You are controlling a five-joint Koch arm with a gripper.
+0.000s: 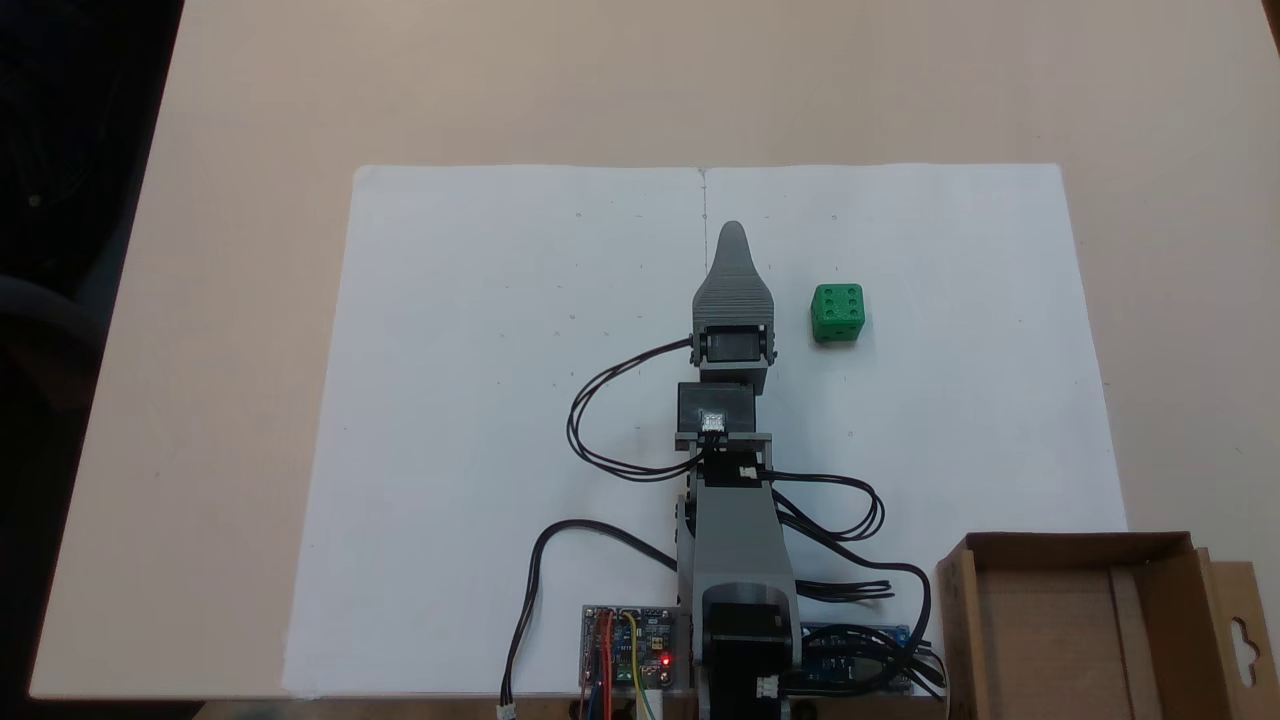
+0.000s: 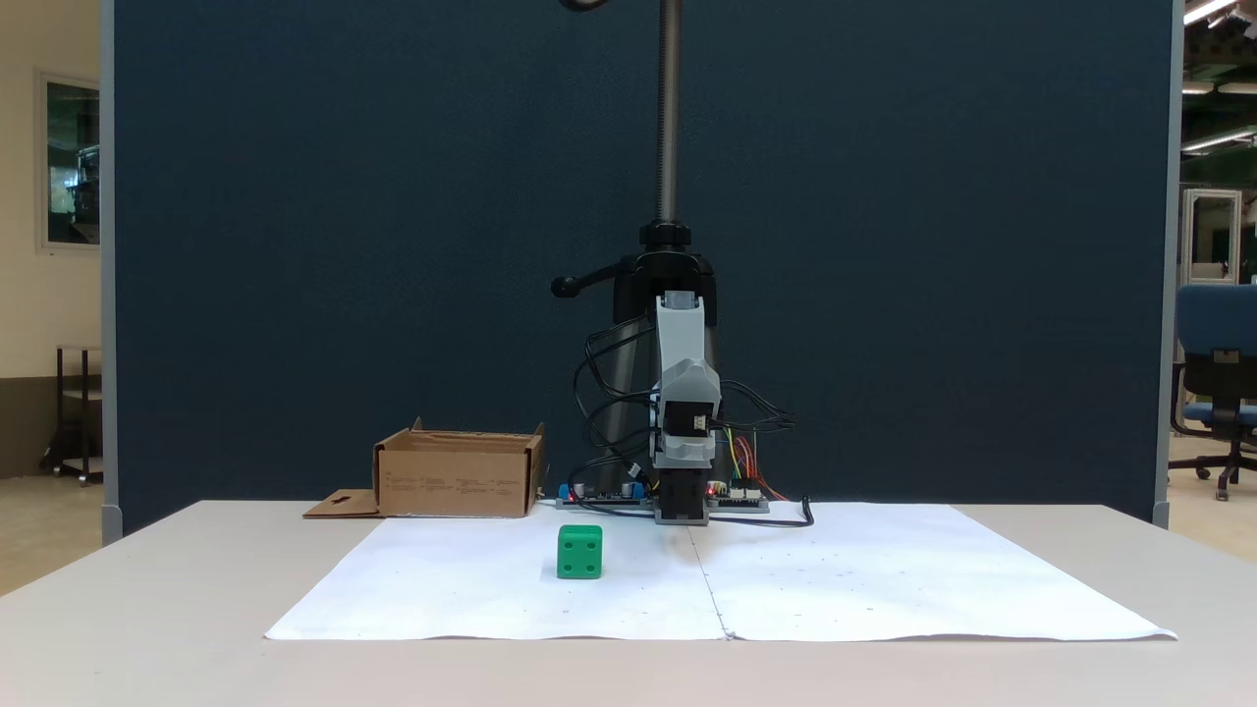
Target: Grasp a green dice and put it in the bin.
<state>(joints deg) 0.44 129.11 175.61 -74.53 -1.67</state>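
The green dice (image 1: 838,312) (image 2: 579,551) sits on the white paper, apart from the arm. In a fixed view from above it lies just right of the grey gripper (image 1: 733,238), whose single tapered tip points away from the base. In the front fixed view the gripper (image 2: 685,403) faces the camera above the table, and the dice lies left of it and a little farther from the camera than its tip. The jaws lie one over the other, so their gap is hidden. The bin (image 1: 1040,640) (image 2: 457,484), a brown cardboard box with a flap, stands beside the arm's base with a bare floor.
White paper (image 1: 500,400) covers the middle of the beige table. Circuit boards (image 1: 630,650) and looping black cables (image 1: 600,420) crowd the arm's base. A metal pole (image 2: 670,118) rises behind the arm against a dark blue partition.
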